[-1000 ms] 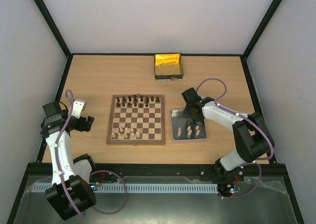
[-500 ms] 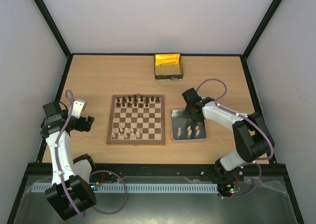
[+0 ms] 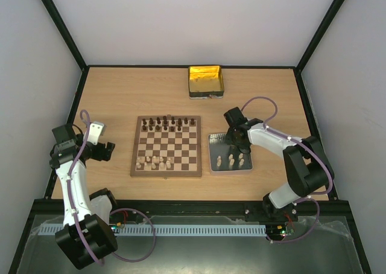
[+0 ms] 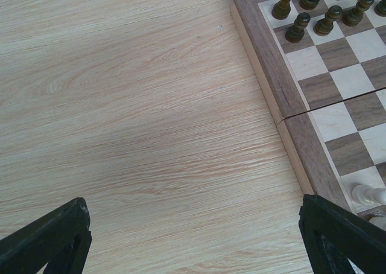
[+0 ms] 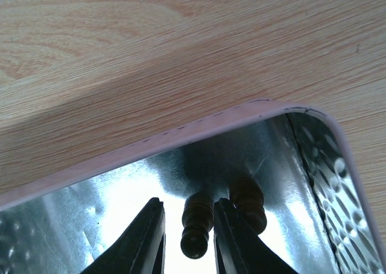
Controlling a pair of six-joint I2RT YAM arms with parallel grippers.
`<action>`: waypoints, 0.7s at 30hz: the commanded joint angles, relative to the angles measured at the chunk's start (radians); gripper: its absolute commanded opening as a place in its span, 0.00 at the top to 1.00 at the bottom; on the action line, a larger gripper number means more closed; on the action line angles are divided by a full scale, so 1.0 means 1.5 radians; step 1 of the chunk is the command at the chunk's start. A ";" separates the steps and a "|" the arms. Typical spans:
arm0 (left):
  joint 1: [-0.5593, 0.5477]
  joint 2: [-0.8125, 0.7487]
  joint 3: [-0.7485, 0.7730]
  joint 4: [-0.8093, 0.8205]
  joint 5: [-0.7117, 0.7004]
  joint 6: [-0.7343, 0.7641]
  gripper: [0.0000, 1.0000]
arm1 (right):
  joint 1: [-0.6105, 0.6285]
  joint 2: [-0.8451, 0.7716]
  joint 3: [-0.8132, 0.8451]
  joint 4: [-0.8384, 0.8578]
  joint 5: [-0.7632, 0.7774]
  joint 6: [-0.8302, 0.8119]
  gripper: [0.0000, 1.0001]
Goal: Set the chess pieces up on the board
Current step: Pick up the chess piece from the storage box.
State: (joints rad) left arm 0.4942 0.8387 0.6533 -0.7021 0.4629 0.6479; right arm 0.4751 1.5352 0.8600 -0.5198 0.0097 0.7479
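Note:
The board (image 3: 166, 175) lies mid-table. Dark chess pieces (image 3: 169, 124) fill its far rows and several cream pieces (image 3: 154, 162) stand along its near rows. My right gripper (image 3: 234, 142) hangs over the far end of the grey tray (image 3: 248, 168). In the right wrist view it (image 5: 189, 203) is open, its fingers either side of a dark piece (image 5: 198, 226) standing on the tray (image 5: 181, 132). A second dark piece (image 5: 247, 204) stands just right of it. My left gripper (image 3: 107, 151) is open and empty left of the board (image 4: 289, 99).
Several cream pieces (image 3: 230, 160) stand at the tray's near end. A yellow-gold tin (image 3: 206, 81) sits at the back. The left wrist view shows dark pieces (image 4: 298, 26) and one cream piece (image 4: 368, 194) on the board's left edge.
My right gripper has shifted slightly downward over the tray's far end. The left arm has not moved.

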 commanded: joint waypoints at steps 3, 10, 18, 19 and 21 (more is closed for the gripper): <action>0.006 0.000 -0.009 -0.008 0.007 0.009 0.06 | -0.004 0.019 -0.007 0.006 -0.006 -0.005 0.79; 0.006 0.000 -0.009 -0.008 0.008 0.009 0.06 | -0.004 0.021 -0.003 0.002 -0.009 -0.006 0.90; 0.006 0.000 -0.009 -0.009 0.008 0.009 0.06 | -0.003 0.011 0.042 -0.054 -0.010 -0.012 0.91; 0.006 0.000 -0.009 -0.009 0.008 0.009 0.06 | -0.003 0.010 0.055 -0.063 -0.010 -0.013 0.91; 0.006 0.000 -0.008 -0.008 0.007 0.008 0.06 | -0.003 0.009 0.078 -0.088 -0.013 -0.015 0.92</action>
State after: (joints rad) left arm 0.4942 0.8387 0.6533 -0.7025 0.4633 0.6479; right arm 0.4725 1.5524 0.8963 -0.5594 -0.0132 0.7399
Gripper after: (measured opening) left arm 0.940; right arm 0.088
